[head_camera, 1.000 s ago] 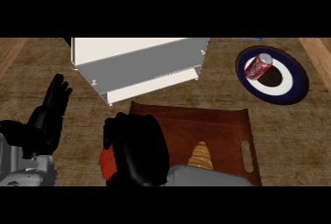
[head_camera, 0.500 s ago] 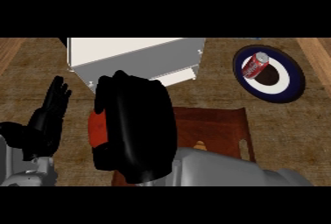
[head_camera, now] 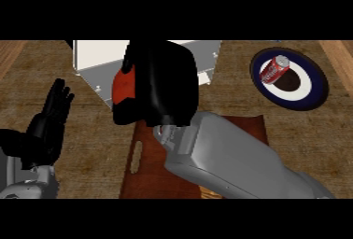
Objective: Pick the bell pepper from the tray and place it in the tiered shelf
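My right hand (head_camera: 162,79) is curled round the red bell pepper (head_camera: 124,84), which shows only as a red patch at the hand's left side. The hand is raised in front of the white tiered shelf (head_camera: 96,60) at the top middle and hides much of it. Below, the brown tray (head_camera: 138,172) lies on the counter, mostly covered by my right forearm. My left hand (head_camera: 45,126) rests open at the left edge, fingers up.
A dark blue plate (head_camera: 307,91) at the upper right carries a red can (head_camera: 274,69) standing upright. Brown counter surface surrounds the tray and shelf.
My right hand has lifted the bell pepper off the tray and carried it up and forward to the shelf. The left hand has stayed still.
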Available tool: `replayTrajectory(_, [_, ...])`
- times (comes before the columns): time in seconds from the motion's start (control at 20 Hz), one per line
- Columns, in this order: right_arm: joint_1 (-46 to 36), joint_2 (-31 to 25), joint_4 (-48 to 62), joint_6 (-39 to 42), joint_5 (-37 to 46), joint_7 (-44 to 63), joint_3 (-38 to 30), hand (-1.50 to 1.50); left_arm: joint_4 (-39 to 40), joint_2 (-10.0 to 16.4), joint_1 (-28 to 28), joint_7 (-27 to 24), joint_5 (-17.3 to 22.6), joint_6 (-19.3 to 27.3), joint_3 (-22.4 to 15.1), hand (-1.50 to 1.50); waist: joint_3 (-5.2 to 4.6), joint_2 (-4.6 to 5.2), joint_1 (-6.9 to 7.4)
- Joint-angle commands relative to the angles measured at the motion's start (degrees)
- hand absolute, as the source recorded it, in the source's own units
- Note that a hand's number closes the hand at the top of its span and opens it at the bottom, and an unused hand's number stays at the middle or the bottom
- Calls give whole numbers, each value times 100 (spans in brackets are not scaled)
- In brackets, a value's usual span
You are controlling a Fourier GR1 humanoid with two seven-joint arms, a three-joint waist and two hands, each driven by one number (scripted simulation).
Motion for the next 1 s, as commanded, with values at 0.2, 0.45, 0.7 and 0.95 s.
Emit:
replayTrajectory(0.2, [152, 44, 1242, -935, 26, -635, -464, 150, -479, 93, 73, 390, -6, -100, 13, 0, 5, 10, 46])
replayTrajectory(0.45, [-286, 45, 2502, -1904, -236, -1267, -425, 150, -410, -245, 116, 200, -167, 46, -216, 0, 3, 28, 117])
replayTrajectory(0.7, [-1042, 45, 3462, -1911, -721, -1917, -931, 150, 74, 21, -100, 33, 104, -339, 147, 0, 0, 42, 124])
replayTrajectory(0.95, [-873, 45, 4336, -2820, -1117, -2459, -577, 150, -378, -86, 26, 230, -55, -197, -9, 0, 2, 53, 212])
